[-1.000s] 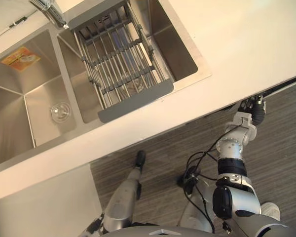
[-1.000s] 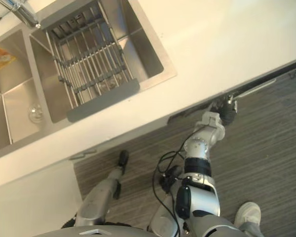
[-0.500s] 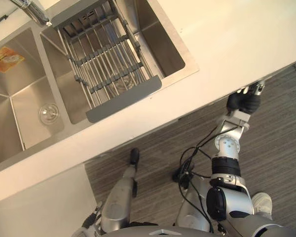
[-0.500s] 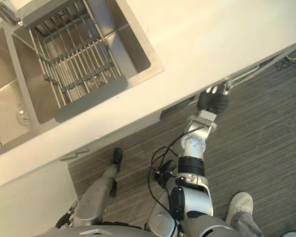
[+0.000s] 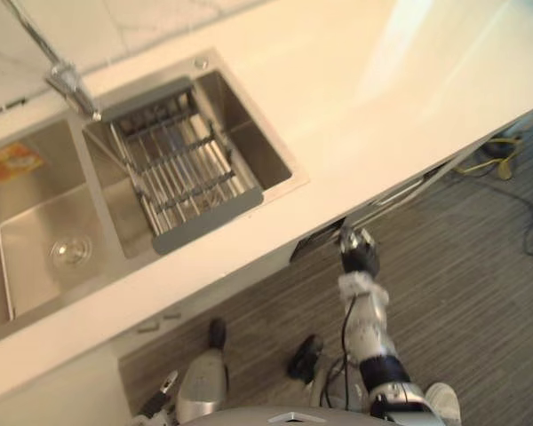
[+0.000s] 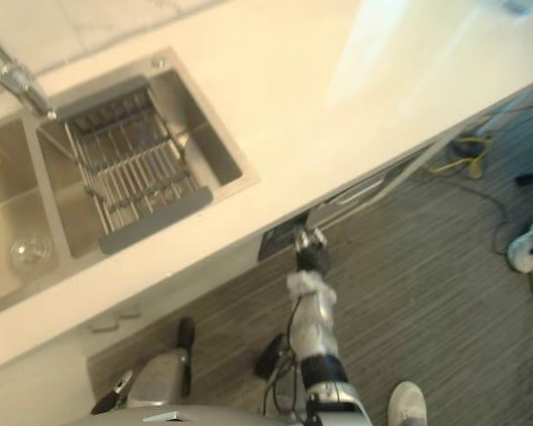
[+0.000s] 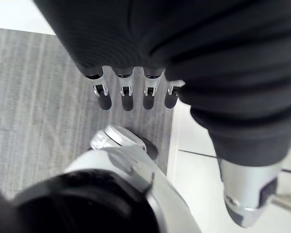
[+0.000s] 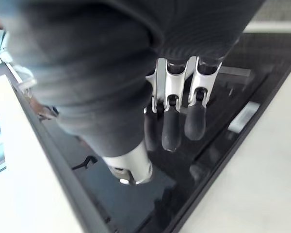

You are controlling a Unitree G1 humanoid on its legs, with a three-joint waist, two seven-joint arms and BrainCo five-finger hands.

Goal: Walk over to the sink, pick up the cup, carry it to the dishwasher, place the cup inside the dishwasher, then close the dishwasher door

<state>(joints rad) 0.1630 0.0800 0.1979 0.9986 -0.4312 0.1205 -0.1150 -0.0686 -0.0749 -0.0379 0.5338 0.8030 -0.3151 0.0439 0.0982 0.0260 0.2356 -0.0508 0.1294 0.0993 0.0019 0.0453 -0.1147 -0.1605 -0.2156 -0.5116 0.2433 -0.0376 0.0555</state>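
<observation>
Right hand (image 6: 312,256) is up at the dishwasher door (image 8: 111,204), tucked under the countertop (image 5: 338,98) to the right of the sink (image 5: 35,222). Its fingers (image 8: 170,126) are straight, side by side and empty, and the left hand (image 7: 127,94) hangs with its fingers relaxed. That glossy dark panel looks stiff, weighty and slick, so I'd say push flat near its top edge and don't pinch.

Head eyes look down, sharing the sink (image 5: 249,135); wrist cameras sit close.
</observation>
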